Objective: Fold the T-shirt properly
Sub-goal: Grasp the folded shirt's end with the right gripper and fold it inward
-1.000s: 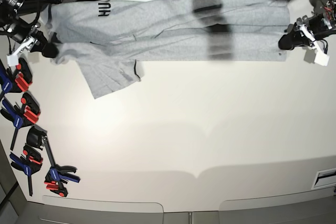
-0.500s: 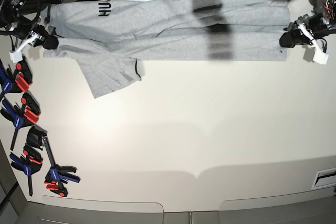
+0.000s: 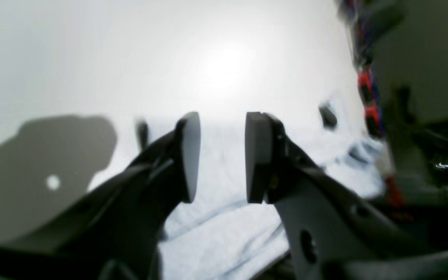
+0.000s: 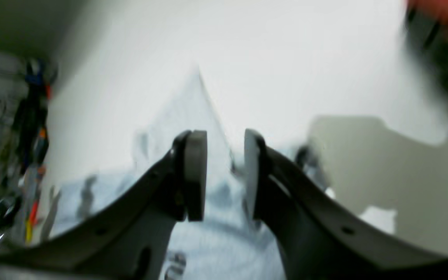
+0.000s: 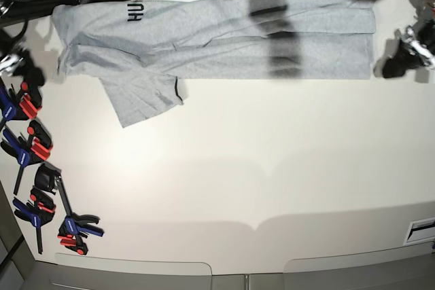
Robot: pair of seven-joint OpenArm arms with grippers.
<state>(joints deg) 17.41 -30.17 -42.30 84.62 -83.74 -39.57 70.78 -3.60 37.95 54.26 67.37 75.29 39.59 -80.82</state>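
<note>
A wide white table [image 5: 224,181] carries everything here. The T-shirt [image 5: 217,35] lies flat along its far edge, folded lengthwise into a long grey band, with one sleeve [image 5: 144,98] sticking out toward the near side at the left end. Black letters [image 5: 136,12] show near that end. Down the table's left edge lies a row of blue and red clamps [image 5: 34,168].

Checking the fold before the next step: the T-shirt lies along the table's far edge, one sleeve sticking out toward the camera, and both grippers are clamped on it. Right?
Not quite. Both wrist views show the left gripper and right gripper with jaws apart and nothing between them. The T-shirt and sleeve are as described.
</note>
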